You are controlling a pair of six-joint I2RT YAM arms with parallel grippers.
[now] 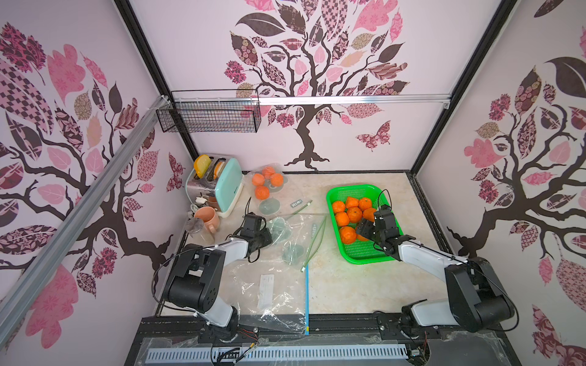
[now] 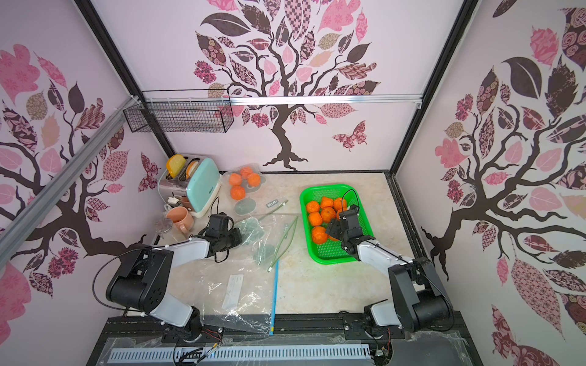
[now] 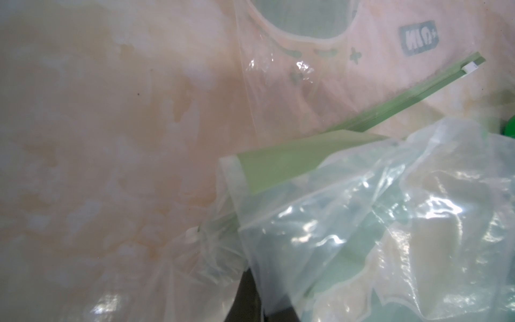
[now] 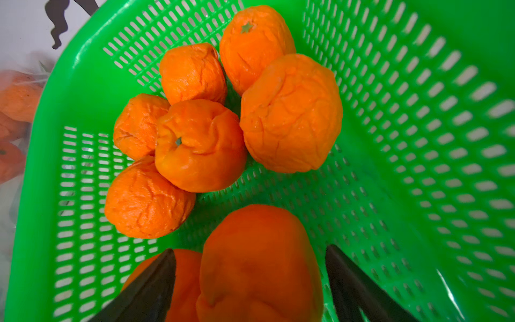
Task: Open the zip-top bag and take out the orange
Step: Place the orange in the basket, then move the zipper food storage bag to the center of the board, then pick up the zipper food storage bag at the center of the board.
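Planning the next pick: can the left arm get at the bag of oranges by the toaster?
Probably yes. The bag of oranges lies beyond the left end effector, with only flat empty bags between; the toaster stands aside. The end effector is shut now.

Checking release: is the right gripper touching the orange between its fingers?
Apart. Right wrist view: right gripper open, orange sits between the fingers with a visible gap on each side.
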